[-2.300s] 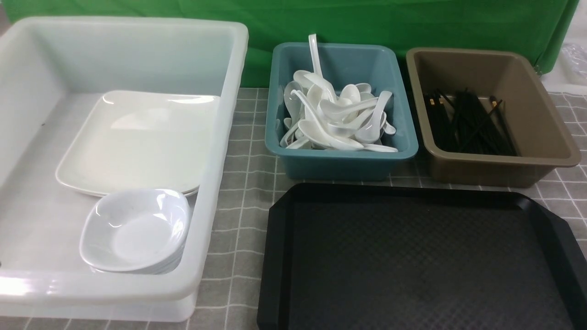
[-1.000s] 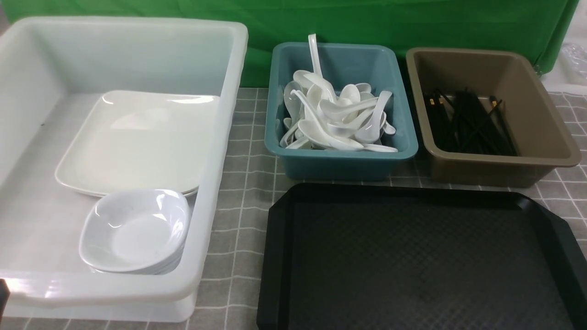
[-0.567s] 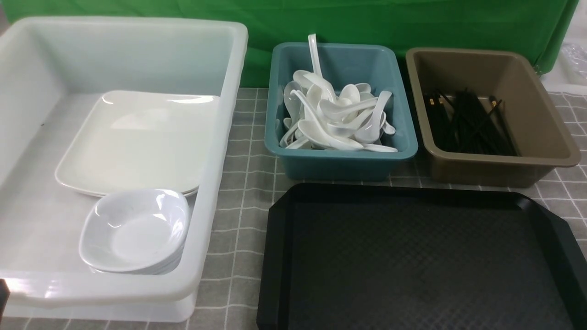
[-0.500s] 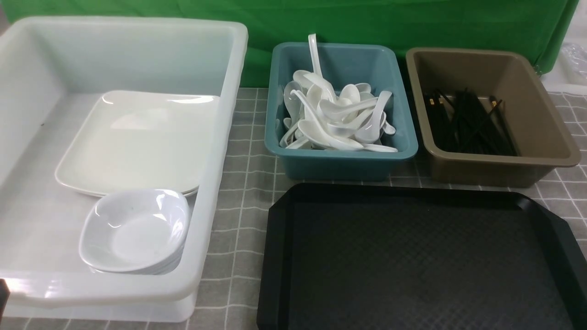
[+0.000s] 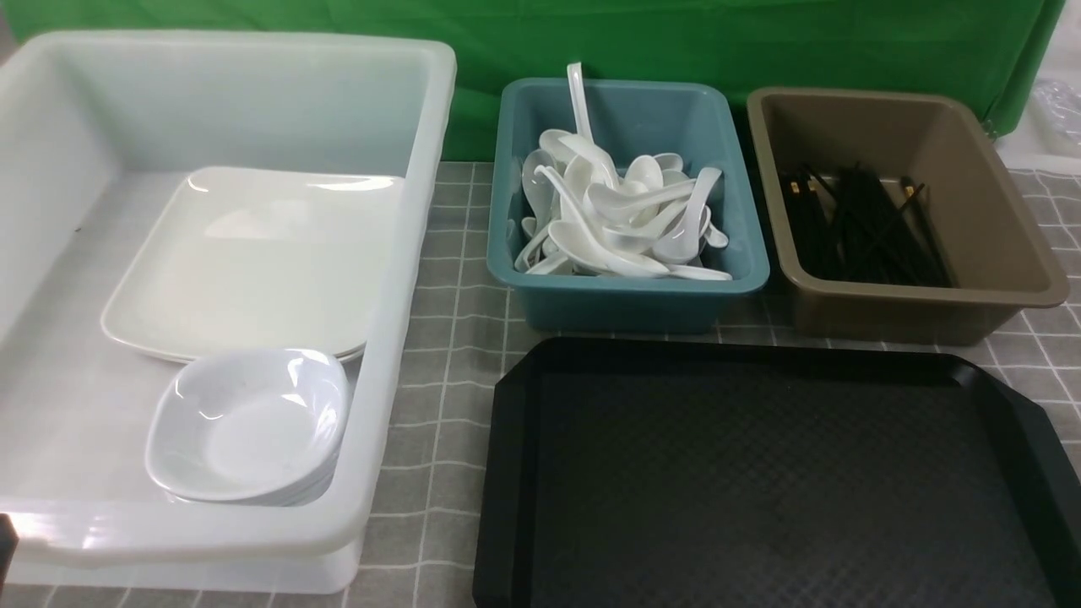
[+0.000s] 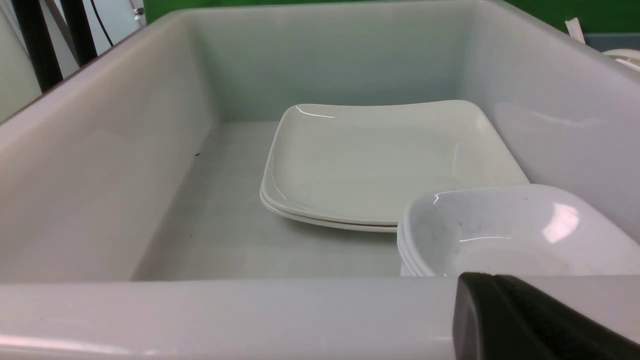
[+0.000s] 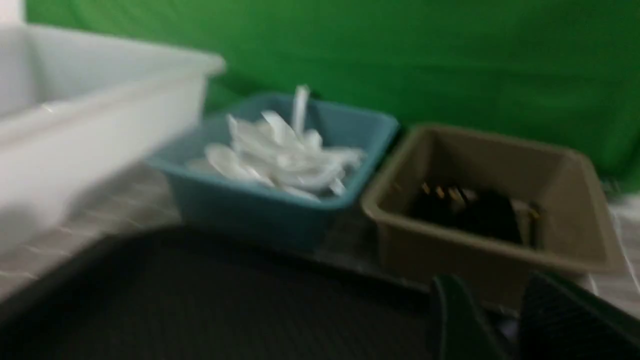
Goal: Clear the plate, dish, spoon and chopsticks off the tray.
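Black tray (image 5: 760,481) nearest, its near edge cut off, nothing on it, right gripper (image 7: 500,320) blurred, short of it, jaws slightly apart around nothing, left gripper (image 6: 525,320) closed, mostly hidden, plate (image 5: 253,262) in white bin (image 5: 405,253) left of tray, spoons (image 5: 616,219) and chopsticks (image 5: 870,228) in tubs beyond.
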Robot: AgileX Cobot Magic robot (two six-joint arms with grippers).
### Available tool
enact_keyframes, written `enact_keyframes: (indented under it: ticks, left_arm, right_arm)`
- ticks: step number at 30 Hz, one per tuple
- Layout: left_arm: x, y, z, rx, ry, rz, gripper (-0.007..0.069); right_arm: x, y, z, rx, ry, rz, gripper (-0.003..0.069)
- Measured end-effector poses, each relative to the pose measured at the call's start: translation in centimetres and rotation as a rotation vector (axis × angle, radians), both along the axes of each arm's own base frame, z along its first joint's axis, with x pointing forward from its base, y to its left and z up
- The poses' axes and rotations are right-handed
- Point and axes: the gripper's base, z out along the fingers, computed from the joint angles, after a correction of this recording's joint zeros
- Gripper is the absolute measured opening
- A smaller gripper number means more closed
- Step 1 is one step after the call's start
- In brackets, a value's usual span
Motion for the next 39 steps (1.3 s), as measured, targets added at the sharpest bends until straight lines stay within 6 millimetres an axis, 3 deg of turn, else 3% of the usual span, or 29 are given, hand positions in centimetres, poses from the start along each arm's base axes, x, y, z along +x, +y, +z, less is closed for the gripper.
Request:
enact_keyframes:
  ticks: [2, 5, 12, 39]
  left_arm:
    - [0.0, 0.0, 0.0, 0.0, 0.0, 0.0, 0.0004]
    - [0.0, 0.0, 0.0, 0.0, 0.0, 0.0, 0.0004]
    - [0.0, 0.0, 0.0, 0.0, -0.001, 0.0, 0.0004]
    - [0.0, 0.0, 0.0, 0.007, -0.001, 0.001, 0.0004]
  right_arm:
    - [0.1, -0.6, -3.2, -0.011, 0.093, -0.087, 0.0237]
    - [-0.2, -1.3, -5.2, -0.01, 0.186, -0.192, 0.0237]
    - [-1.2, -1.5, -5.1, 0.014, 0.13, -0.249, 0.0237]
    - [-1.2, -1.3, -5.2, 0.027, 0.145, -0.211, 0.0237]
